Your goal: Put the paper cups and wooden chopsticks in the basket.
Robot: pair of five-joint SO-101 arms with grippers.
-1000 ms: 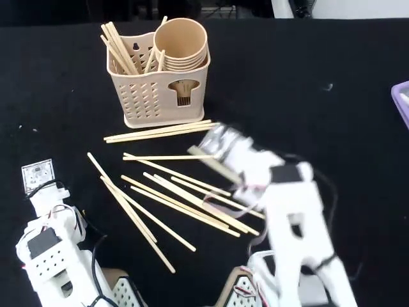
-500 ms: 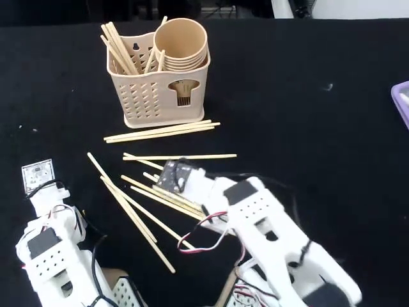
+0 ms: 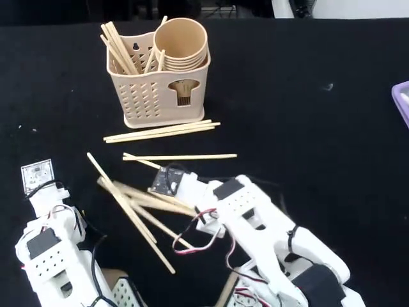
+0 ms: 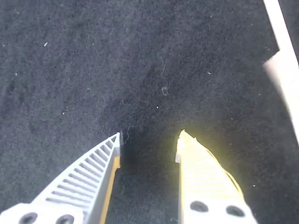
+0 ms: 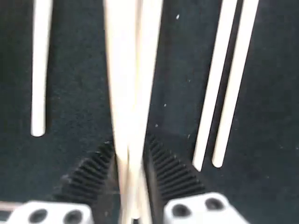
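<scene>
Note that the right gripper (image 5: pixel 130 141) has advanced lower into the loose chopsticks (image 5: pixel 126 70) since the previous frame. Its jaws are nearly closed on what appear to be two sticks, now skewed on the table (image 3: pixel 307 128). The left gripper (image 4: pixel 149 137) remains parted and empty. The paper cups (image 3: pixel 182 45) sit in the basket (image 3: pixel 156 99).

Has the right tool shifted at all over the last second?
Yes. The right tool has moved left and away from the basket, into the scattered chopsticks, and it is now shut on some of them.
</scene>
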